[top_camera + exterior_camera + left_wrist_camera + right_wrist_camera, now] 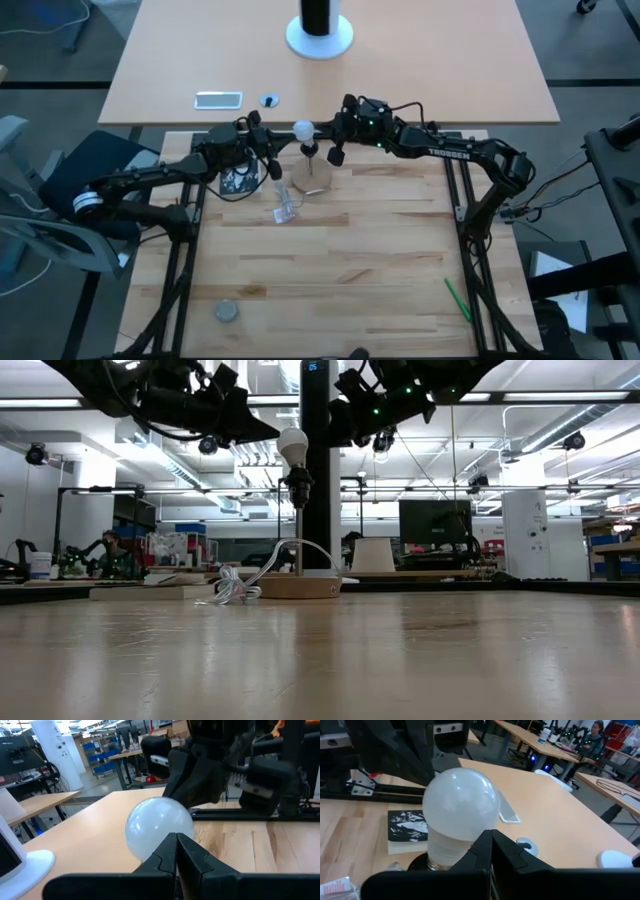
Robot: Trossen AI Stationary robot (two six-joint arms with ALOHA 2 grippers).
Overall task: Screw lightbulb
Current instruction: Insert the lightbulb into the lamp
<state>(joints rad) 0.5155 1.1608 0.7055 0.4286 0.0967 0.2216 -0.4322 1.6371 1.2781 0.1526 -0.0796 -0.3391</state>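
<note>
The white frosted lightbulb (302,130) stands upright in a dark socket (298,484), on a thin stem rising from a round wooden lamp base (297,587). My left gripper (284,138) is shut and level, its tips close to the globe (159,827) on the table's left side. My right gripper (320,130) is also shut. It comes from the table's right, with its tips beside the globe (461,805) just above the bulb's neck. My left gripper's shut fingertips (176,840) stand right in front of the globe's lower part; whether they touch it I cannot tell. My right gripper's shut fingertips (491,836) overlap the globe's lower side near the neck (445,851); touching or just apart, I cannot tell.
A coiled white cable (285,205) lies beside the lamp base, and a black-and-white card (238,180) lies under the left arm. A grey disc (227,312) and a green stick (457,298) lie near the front. A black post on a white foot (320,35) stands on the far table.
</note>
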